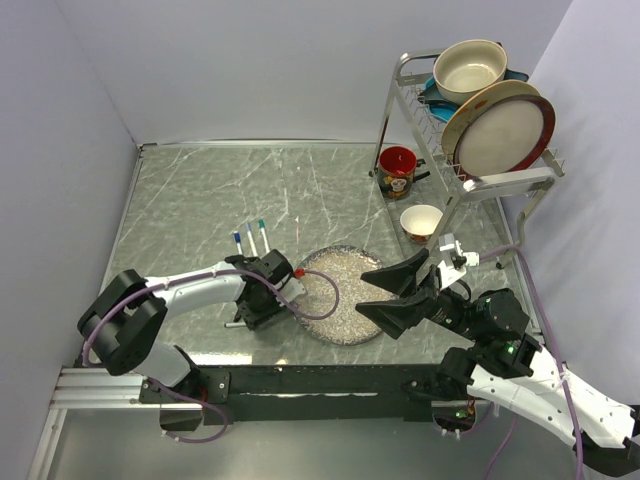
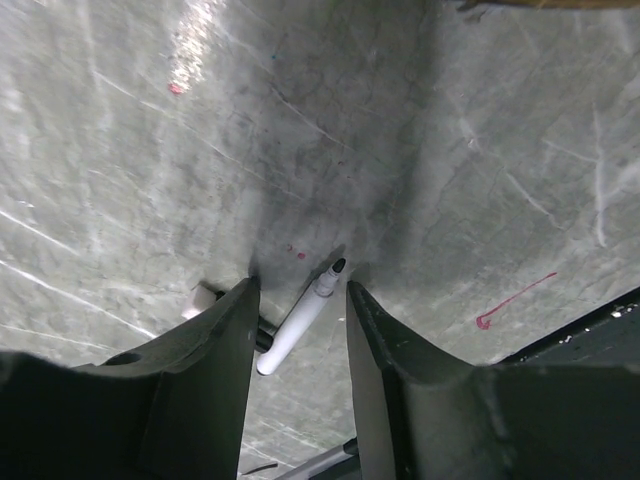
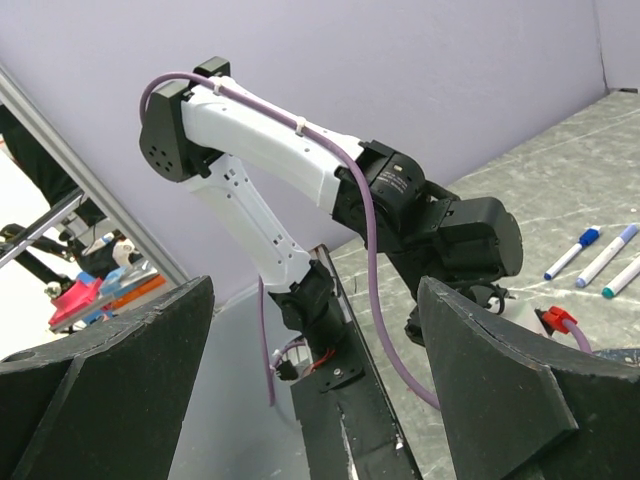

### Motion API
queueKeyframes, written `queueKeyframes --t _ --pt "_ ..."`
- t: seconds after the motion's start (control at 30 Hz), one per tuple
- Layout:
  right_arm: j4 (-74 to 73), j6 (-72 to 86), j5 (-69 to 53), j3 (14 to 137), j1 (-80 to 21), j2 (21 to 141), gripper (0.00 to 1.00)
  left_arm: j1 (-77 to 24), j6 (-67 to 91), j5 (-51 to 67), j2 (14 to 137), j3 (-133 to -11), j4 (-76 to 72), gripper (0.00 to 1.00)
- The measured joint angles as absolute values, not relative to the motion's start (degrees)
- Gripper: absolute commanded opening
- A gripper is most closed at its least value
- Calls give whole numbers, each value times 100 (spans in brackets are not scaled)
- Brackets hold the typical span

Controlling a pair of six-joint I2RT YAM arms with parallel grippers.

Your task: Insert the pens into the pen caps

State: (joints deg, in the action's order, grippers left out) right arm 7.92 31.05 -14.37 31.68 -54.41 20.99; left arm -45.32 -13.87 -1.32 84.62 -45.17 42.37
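The left gripper (image 2: 298,290) is hovering low at the picture's middle, its jaws parted narrowly around an uncapped white pen (image 2: 296,325) that is lying on the marble table (image 2: 450,150). In the top view, three capped pens (image 1: 250,238) are lying just above that gripper. The right gripper (image 1: 365,296) is gaping wide over the right edge of the speckled plate (image 1: 345,262). A red scribble (image 2: 512,298) is marking the table at lower right. The print on the red mug (image 1: 398,172) is showing too small to read.
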Motion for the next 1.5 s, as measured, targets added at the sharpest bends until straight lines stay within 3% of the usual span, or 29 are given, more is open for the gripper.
queueKeyframes --t 0.43,0.93,1.3,1.5 --pt "794 3103 -1417 3168 -5441 2095 90 -4536 -1415 -176 8724 -4646 4333 1" --pt "788 3079 -1417 3173 -5441 2377 90 -4539 -1302 75 8674 -5122 4619 1" --pt "381 2685 -1203 3542 -5446 2078 91 -4536 -692 502 7046 -6239 4654 1" --pt "329 2626 -1188 3603 -5450 1990 89 -4536 -134 1013 5981 -6189 3905 1"
